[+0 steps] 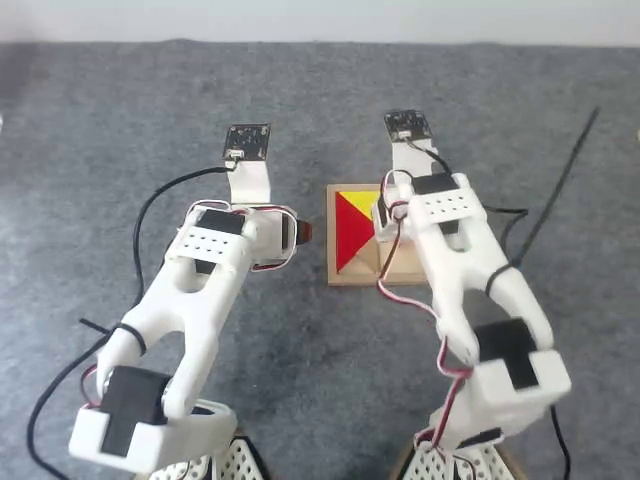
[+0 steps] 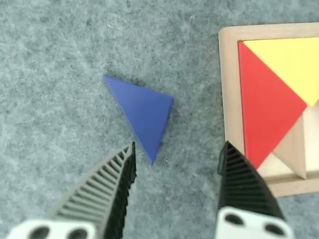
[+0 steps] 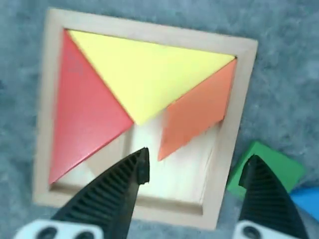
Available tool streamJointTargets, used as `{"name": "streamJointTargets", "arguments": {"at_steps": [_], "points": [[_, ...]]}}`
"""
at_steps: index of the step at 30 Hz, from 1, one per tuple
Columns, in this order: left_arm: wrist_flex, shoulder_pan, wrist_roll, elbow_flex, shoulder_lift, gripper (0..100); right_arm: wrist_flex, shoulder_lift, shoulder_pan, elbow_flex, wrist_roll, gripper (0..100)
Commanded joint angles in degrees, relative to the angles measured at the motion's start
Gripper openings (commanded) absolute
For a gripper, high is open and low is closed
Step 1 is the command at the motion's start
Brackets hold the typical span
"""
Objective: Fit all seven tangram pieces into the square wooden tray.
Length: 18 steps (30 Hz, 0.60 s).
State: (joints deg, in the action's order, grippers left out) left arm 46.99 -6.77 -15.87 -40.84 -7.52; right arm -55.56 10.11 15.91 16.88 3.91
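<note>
The square wooden tray (image 1: 332, 262) lies at the middle of the grey mat, partly under the right arm. It holds a red triangle (image 3: 84, 109), a yellow triangle (image 3: 149, 74) and an orange parallelogram (image 3: 197, 114). My right gripper (image 3: 197, 167) hangs open above the tray's bare part. A green square (image 3: 266, 167) and a light blue piece (image 3: 306, 199) lie on the mat just outside the tray's wall. A dark blue triangle (image 2: 142, 112) lies flat on the mat beside the tray (image 2: 227, 89). My left gripper (image 2: 177, 152) is open just short of it, touching nothing.
Grey carpet-like mat (image 1: 120, 150) covers the table. Black cables (image 1: 560, 180) trail across it beside both arms. Two small camera boards (image 1: 247, 142) stick out beyond the wrists. The white arm bodies (image 1: 190, 310) fill the near side.
</note>
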Motion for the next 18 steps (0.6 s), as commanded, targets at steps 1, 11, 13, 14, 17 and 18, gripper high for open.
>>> {"name": "streamJointTargets", "arguments": {"at_steps": [1,11,13,14,17,18], "points": [[-0.97,-0.26,0.62,1.27,-0.26,25,1.10,4.44,-0.57,-6.42,0.35,29.6],[-0.97,-0.18,0.62,1.45,-0.26,25,-1.63,12.18,-2.77,-13.36,0.62,29.6],[-0.97,-0.18,0.62,1.45,-0.26,25,-3.91,12.18,-2.77,-13.45,0.62,29.6],[-0.97,-0.18,0.62,1.45,-0.26,25,-4.44,12.18,-2.86,-13.45,0.62,29.6],[-0.97,0.00,0.62,1.45,-0.26,25,-5.14,12.35,-3.30,-13.10,0.53,29.6],[-0.97,0.00,0.62,1.45,-0.26,25,-6.11,12.35,-3.56,-13.19,0.53,29.6]]}}
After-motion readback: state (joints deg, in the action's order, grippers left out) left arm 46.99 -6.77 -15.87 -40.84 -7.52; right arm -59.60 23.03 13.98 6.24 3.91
